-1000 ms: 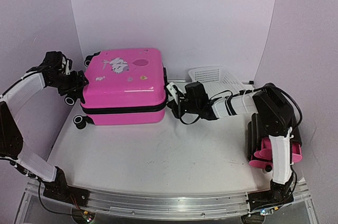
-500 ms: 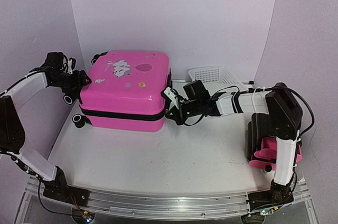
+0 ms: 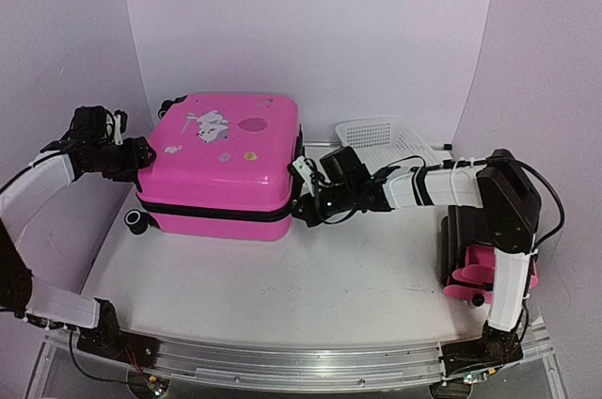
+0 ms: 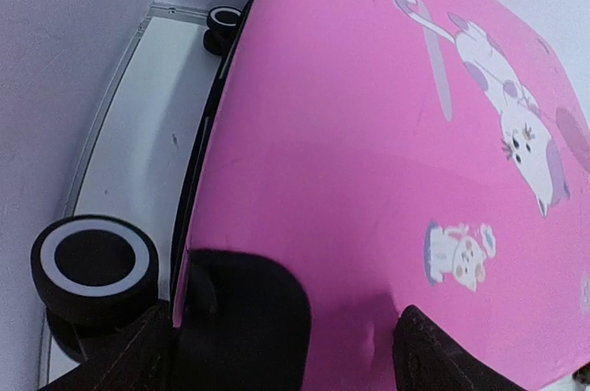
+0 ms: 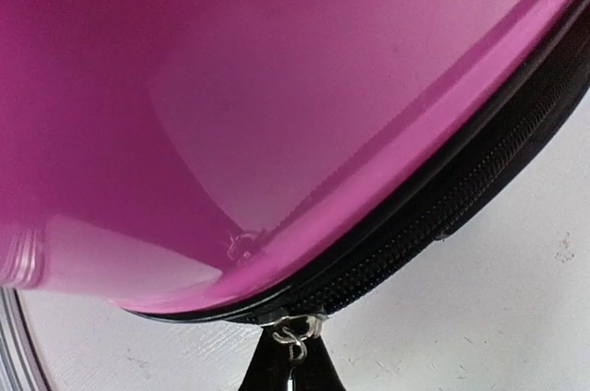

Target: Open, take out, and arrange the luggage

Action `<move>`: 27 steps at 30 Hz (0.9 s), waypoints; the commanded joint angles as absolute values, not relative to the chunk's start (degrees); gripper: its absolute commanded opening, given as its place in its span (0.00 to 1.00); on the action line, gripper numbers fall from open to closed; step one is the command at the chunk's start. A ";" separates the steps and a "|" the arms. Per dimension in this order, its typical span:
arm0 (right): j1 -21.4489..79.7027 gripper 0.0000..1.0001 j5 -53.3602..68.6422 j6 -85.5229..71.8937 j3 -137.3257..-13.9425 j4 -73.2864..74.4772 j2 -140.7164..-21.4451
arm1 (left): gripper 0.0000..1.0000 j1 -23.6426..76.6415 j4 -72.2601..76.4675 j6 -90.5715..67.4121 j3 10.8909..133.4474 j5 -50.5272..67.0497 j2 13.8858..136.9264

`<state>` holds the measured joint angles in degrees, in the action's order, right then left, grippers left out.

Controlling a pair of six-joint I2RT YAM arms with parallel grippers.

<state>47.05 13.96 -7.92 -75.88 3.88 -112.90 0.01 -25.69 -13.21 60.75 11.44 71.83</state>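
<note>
The hot-pink luggage [image 3: 221, 168] lies flat at the back left of the table, sticker lid up, with its black zipper band [image 3: 216, 213] facing me. My left gripper [image 3: 141, 156] is closed on the lid's left corner. In the left wrist view [image 4: 355, 336] its black fingers [image 4: 244, 317] pinch the pink shell [image 4: 369, 133]. My right gripper [image 3: 303, 199] is at the luggage's near right corner. In the right wrist view [image 5: 293, 359] it is shut on the metal zipper pull [image 5: 297, 334] under the zipper band [image 5: 433, 225].
A white mesh basket [image 3: 381, 133] stands behind my right arm. A small black cabinet with pink drawers [image 3: 470, 263] sits at the right edge beside the right arm's base. The luggage's wheels [image 3: 136, 220] stick out on its left side, close to the left wall.
The luggage has swung and shifted a little left and toward me. My right gripper moved nearer along the right corner with the zipper pull. My left gripper shifted left with the lid corner.
</note>
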 commanded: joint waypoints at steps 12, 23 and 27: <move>40.42 0.00 25.33 -1.47 -81.98 11.61 -109.61 | 0.67 29.06 -33.84 -9.80 52.59 11.65 46.20; 38.41 0.00 26.43 -0.54 -83.87 14.33 -111.06 | 0.83 29.78 -47.64 -5.81 77.94 18.35 54.94; 38.33 0.00 26.74 -2.01 -84.36 14.33 -111.22 | 0.63 40.13 -45.90 -2.89 78.60 17.56 62.25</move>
<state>36.91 20.64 -1.76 -79.90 19.05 -111.50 31.44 -46.61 -6.63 78.15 14.28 54.26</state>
